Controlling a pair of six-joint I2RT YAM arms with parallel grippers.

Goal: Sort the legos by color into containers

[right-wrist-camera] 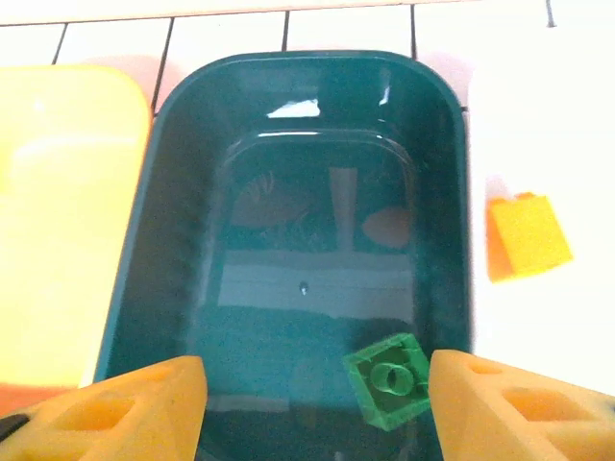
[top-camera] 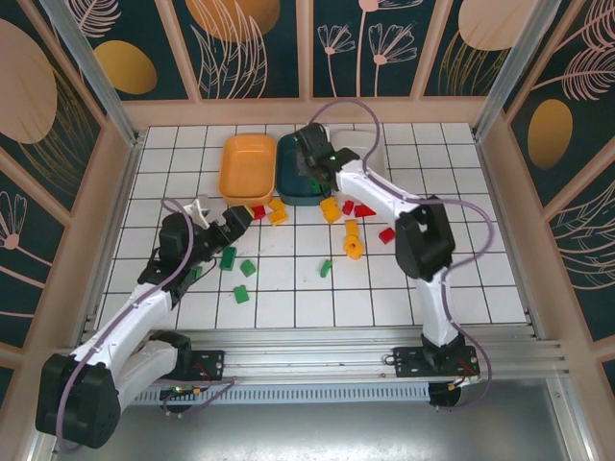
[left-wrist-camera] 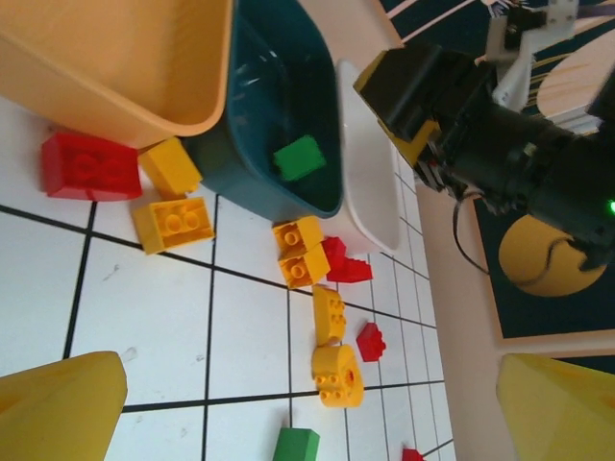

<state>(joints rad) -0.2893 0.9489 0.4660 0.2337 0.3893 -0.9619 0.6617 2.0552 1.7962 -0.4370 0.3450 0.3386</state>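
My right gripper hangs open over the dark teal container. A green lego sits inside it, underside up, close by my right-hand finger; I cannot tell if they touch. The orange container is left of the teal one, the white container right of it. My left gripper stands open, nothing in it, above the floor near a red lego and yellow legos beside the orange container.
Loose legos lie on the white tiles: green ones near my left arm, yellow ones and red ones in the middle. A yellow lego lies just outside the teal container. Wooden walls enclose the floor.
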